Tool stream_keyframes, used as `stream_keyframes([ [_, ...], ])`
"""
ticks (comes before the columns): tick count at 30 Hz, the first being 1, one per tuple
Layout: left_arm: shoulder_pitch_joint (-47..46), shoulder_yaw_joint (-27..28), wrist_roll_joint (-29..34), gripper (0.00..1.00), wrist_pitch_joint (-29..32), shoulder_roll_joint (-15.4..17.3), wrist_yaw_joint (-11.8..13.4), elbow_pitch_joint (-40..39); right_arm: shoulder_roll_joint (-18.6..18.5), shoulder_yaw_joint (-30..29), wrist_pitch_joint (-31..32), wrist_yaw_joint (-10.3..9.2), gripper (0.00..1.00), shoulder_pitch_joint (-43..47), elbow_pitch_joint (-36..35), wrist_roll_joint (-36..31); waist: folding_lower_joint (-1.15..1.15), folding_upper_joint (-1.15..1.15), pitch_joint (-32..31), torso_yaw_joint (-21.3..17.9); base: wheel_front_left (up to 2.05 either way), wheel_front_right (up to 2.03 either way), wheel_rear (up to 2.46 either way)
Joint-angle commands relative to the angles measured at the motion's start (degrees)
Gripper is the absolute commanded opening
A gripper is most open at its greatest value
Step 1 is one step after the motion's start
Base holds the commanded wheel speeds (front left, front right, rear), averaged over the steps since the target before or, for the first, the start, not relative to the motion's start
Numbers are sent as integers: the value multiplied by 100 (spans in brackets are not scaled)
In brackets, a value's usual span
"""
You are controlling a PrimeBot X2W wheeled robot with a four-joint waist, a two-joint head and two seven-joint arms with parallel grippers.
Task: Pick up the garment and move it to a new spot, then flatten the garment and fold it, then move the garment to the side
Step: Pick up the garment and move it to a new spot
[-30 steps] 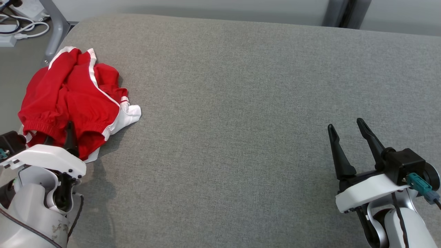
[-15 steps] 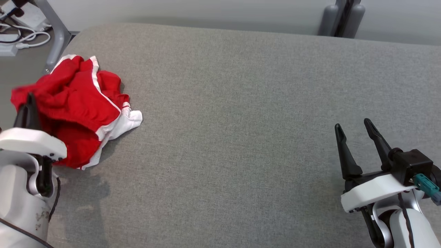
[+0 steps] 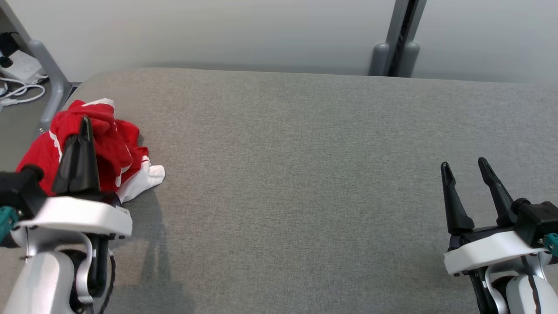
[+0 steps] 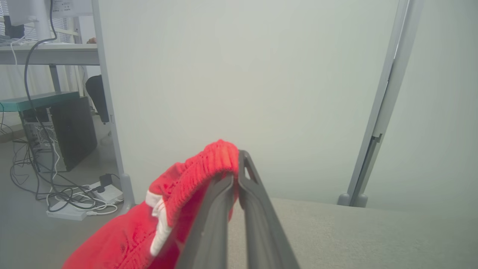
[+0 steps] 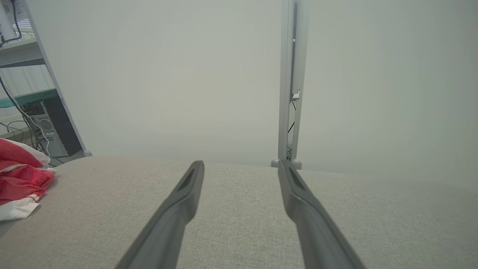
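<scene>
Grey padded table (image 3: 305, 183): left hand (image 3: 85, 125) pinches the ribbed waistband of the red garment (image 3: 126, 139); right hand (image 3: 463, 164) hovers spread wide.

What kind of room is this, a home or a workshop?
Probably an office-like test lab, not a home: pale partition panels behind the grey padded table, and a computer tower with loose cables and power strips on the floor.

Soft, even light fills every view. The left hand (image 3: 85, 124) casts a faint shadow on the grey worktop (image 3: 305, 183) (wrist views look hazy and washed out).
</scene>
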Motion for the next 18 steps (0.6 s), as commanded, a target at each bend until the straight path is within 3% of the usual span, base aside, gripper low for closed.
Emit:
stream_keyframes([
  [1,213,1,32,0,58,-5,113,-240,-24,-26,-19,-2,100,42,-35,62,0,0,-58,-112,0,0,0],
  [5,745,-116,105,0,214,-110,352,-939,-23,-18,-23,-2,100,86,-98,114,0,0,-95,-320,0,0,0],
  [8,898,-307,134,0,306,-187,356,-1247,-24,11,13,-2,100,81,-130,155,0,0,-96,-548,0,0,0],
  [18,284,-1472,37,0,437,-828,-210,-853,-22,195,60,-2,100,12,-249,310,0,0,66,-1826,0,0,0],
])
